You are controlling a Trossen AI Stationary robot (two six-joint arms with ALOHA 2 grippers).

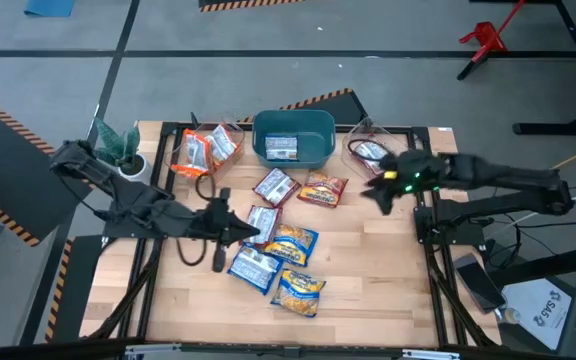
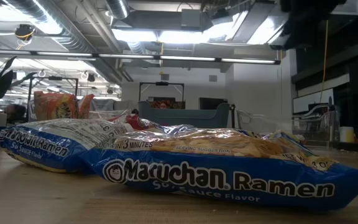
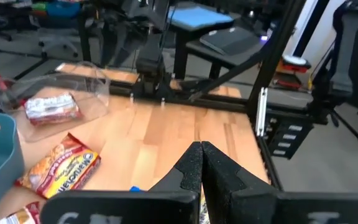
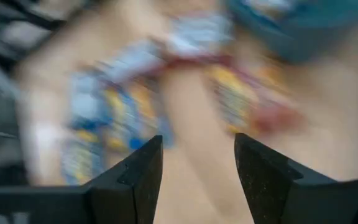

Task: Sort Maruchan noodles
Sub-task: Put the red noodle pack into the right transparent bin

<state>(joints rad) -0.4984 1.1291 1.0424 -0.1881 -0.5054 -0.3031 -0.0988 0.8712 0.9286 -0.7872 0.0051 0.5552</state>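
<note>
Six loose packets (image 1: 280,250) lie mid-tabletop (image 1: 368,290), others in teal bin (image 1: 313,150) and clear containers. Left gripper (image 1: 258,233) clenched, empty, over the pile; right gripper (image 1: 376,192) fingers apart, empty.

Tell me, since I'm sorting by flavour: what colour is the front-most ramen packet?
Blue with white lettering, the front packet; it shows best in the low view.

Your wooden table (image 1: 368,270) carries loose Maruchan noodles (image 1: 286,243) mid-table, a teal bin (image 1: 293,135) at the far edge, and clear containers (image 1: 368,148) flanking it left and right.
</note>
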